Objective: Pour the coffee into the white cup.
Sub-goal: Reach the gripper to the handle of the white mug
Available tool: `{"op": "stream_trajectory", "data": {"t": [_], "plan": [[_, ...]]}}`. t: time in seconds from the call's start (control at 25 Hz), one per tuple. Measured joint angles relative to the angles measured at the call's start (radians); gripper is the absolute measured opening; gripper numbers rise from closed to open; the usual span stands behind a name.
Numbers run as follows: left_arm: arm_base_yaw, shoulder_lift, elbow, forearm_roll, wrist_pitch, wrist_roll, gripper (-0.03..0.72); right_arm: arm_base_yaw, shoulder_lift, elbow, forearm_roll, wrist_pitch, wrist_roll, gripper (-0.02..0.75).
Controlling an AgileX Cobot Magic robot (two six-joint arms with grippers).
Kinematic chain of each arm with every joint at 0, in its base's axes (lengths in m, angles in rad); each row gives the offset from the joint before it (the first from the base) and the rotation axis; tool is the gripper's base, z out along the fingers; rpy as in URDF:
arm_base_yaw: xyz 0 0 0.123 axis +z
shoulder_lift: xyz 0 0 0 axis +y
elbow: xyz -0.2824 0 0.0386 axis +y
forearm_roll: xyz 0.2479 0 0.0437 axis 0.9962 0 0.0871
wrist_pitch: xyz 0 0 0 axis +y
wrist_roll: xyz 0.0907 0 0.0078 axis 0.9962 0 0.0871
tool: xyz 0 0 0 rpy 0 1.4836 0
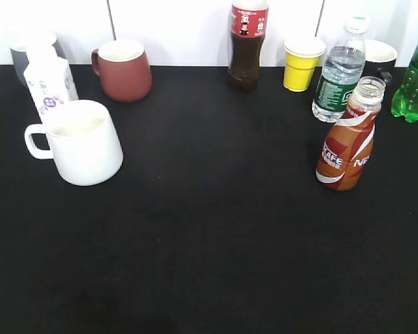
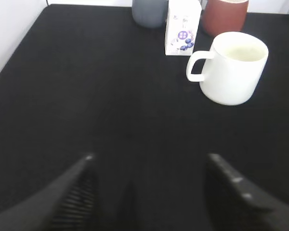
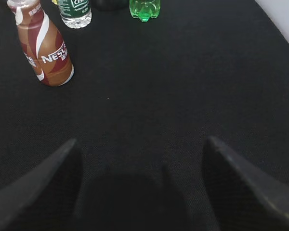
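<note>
The Nescafe coffee bottle [image 1: 348, 149] stands upright and uncapped at the right of the black table; it also shows in the right wrist view [image 3: 43, 48] at top left. The white cup [image 1: 80, 142] stands at the left, handle to the left; it also shows in the left wrist view [image 2: 233, 67] at upper right. My left gripper [image 2: 149, 163] is open and empty over bare table, well short of the cup. My right gripper [image 3: 142, 147] is open and empty, well short of the bottle and to its right. Neither gripper shows in the exterior view.
At the back stand a brownish-red mug [image 1: 123, 69], a white carton [image 1: 49, 83], a grey cup [image 1: 24, 52], a cola bottle [image 1: 246, 45], a yellow paper cup [image 1: 302, 64], a clear water bottle [image 1: 339, 73], a black mug [image 1: 380, 59] and a green bottle [image 1: 416, 80].
</note>
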Motion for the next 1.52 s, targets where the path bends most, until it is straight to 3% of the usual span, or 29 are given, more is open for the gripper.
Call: {"op": "stream_trajectory", "data": {"t": [0.12,0.28,0.36,0.44,0.6,0.68,0.88,1.16,1.52], "plan": [[0.000,0.154,-0.059,-0.001,-0.199,0.014,0.566,0.000,0.000,0.000,0.000,0.000,0.000,0.585],[0.000,0.479,-0.088,-0.016,-0.718,0.104,0.520,0.000,0.000,0.000,0.000,0.000,0.000,0.585],[-0.001,0.633,-0.087,-0.017,-0.881,0.107,0.511,0.000,0.000,0.000,0.000,0.000,0.000,0.585],[-0.047,0.752,-0.034,-0.028,-1.030,0.108,0.510,0.000,0.000,0.000,0.000,0.000,0.000,0.585],[-0.219,0.899,0.235,-0.075,-1.379,0.108,0.499,0.000,0.000,0.000,0.000,0.000,0.000,0.585],[-0.243,0.978,0.302,-0.074,-1.457,0.108,0.499,0.000,0.000,0.000,0.000,0.000,0.000,0.585],[-0.244,1.254,0.303,-0.064,-1.610,0.064,0.472,0.000,0.000,0.000,0.000,0.000,0.000,0.585],[-0.244,1.616,0.302,-0.063,-2.038,0.051,0.442,0.000,0.000,0.000,0.000,0.000,0.000,0.585],[-0.244,1.731,0.219,-0.050,-2.098,0.051,0.436,0.000,0.000,0.000,0.000,0.000,0.000,0.585]]}}
